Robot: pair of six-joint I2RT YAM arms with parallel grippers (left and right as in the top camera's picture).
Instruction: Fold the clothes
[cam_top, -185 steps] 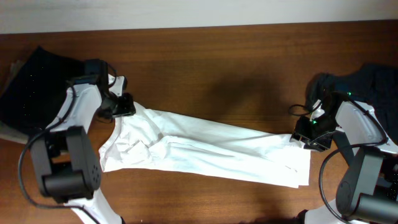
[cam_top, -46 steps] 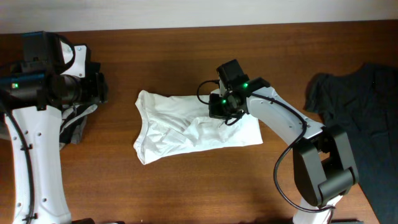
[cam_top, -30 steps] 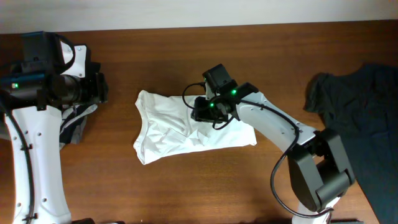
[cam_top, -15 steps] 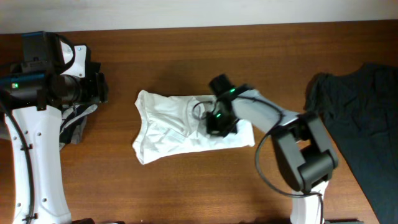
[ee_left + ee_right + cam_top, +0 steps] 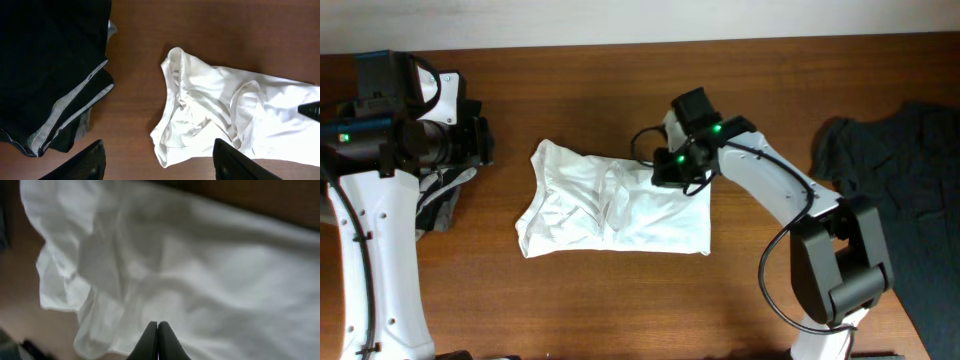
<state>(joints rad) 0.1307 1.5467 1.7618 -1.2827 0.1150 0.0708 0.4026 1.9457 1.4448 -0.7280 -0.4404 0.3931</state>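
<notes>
A white garment lies crumpled and partly folded in the middle of the brown table. My right gripper is at its upper right edge. In the right wrist view its fingers are pressed together over the white cloth, with nothing showing between them. My left gripper hangs high at the table's left, away from the garment. Seen from the left wrist, its two fingers stand wide apart above the garment's left end, holding nothing.
A pile of dark clothes with grey stripes lies at the far left, under my left arm. Another dark garment is spread at the table's right edge.
The right gripper closed and swung from the garment's right end to its upper right edge. The white garment shifted left and toward the back, its right edge now squarer. The left arm rose.
</notes>
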